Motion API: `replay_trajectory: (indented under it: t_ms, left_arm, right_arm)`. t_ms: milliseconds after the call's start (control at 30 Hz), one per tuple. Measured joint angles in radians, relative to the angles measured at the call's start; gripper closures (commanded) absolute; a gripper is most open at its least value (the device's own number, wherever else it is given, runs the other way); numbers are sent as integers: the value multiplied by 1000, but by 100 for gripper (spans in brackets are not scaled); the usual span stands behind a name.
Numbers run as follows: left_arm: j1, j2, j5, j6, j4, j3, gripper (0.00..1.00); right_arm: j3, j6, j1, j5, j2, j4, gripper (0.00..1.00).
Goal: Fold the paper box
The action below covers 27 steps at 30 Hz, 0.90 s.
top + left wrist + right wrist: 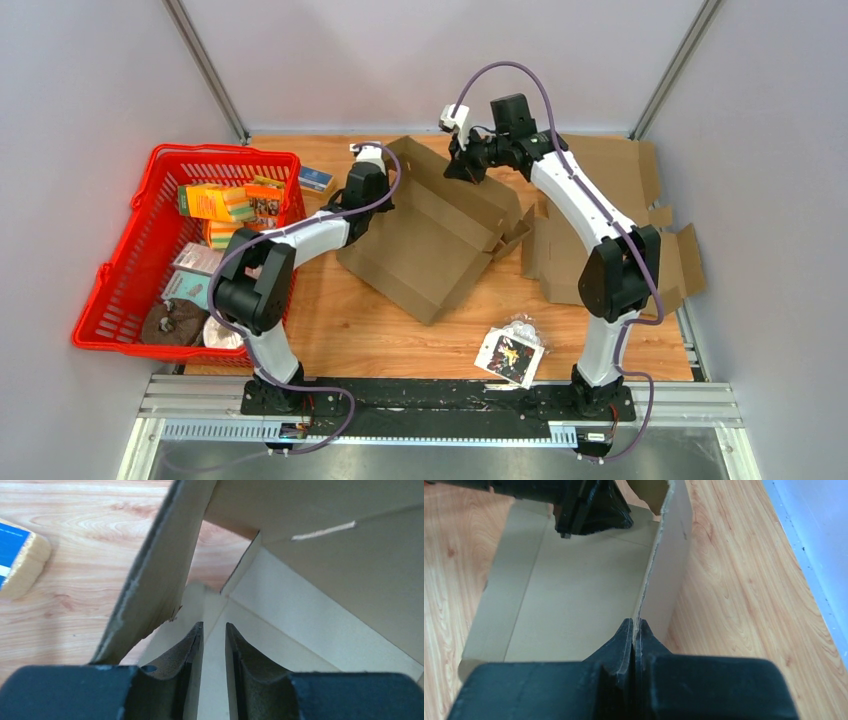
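Paper box (430, 240) clamped in right gripper (634, 626); left gripper (214, 629) slightly apart, apparently holding nothing

Table (400, 335): light wood-grain top, visible in all three views. Walls (440, 50): plain pale grey-lilac panels on the far, left and right sides. Posts (205, 65): slanting metal, one at each far corner. Rail (690, 408): slotted aluminium along the near edge. Light: even, with soft shadows.

A red basket (118, 280) (crammed with packaged goods) stands left; a printed plastic bag (510, 352) lies front-centre.
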Motion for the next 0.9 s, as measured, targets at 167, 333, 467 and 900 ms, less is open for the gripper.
replay_trajectory:
  t_ms: [167,333,467,900]
  left_arm:
    - [13,35,57,-47,12,0,65]
    - [31,-7,156,-104,87,-103,58]
    - [32,-168,196,-136,109,-290,57]
    - [32,-262,155,-252,14,-202,58]
  right_arm:
    - [-11,54,0,-43,9,34,100]
    - [-14,96,-18,-76,13,75,100]
    - [-14,130,-55,-117,19,104,100]
    - [143,194,-167,-291,144,110,100]
